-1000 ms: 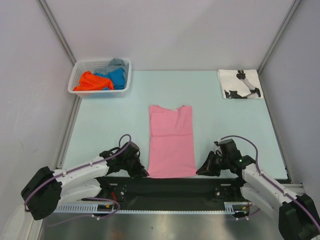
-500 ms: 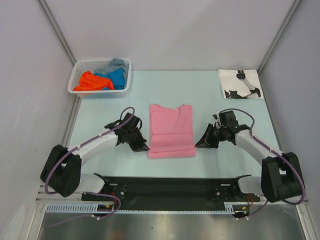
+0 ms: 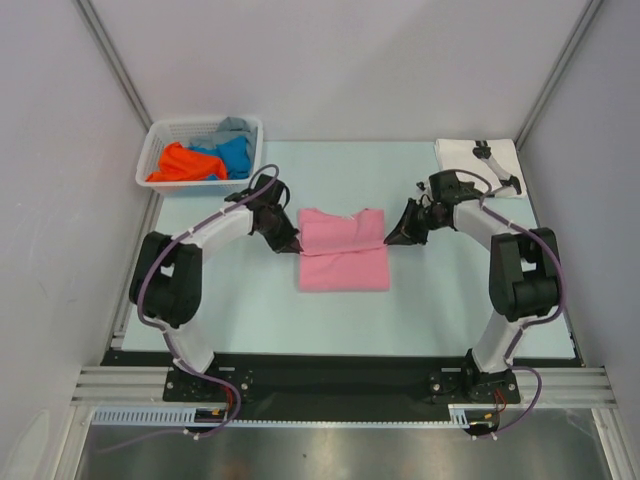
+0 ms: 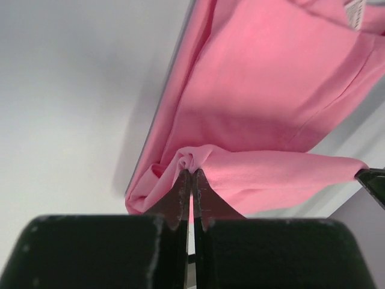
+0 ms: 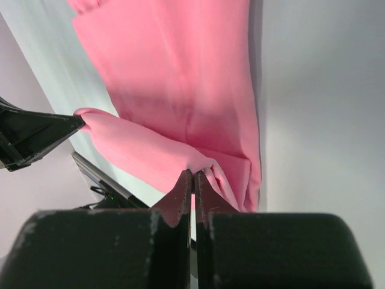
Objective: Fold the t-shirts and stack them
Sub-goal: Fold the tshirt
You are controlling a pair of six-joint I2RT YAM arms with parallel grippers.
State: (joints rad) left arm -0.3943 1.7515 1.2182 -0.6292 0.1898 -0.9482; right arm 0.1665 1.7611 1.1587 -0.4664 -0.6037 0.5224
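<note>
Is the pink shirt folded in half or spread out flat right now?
Half done: the pink shirt is doubled over, its lower edge pinched by the left claw and right claw, short of the collar.

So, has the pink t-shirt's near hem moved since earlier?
Yes. The hem of the pink t-shirt travelled away from the black base rail, toward the basket.
</note>
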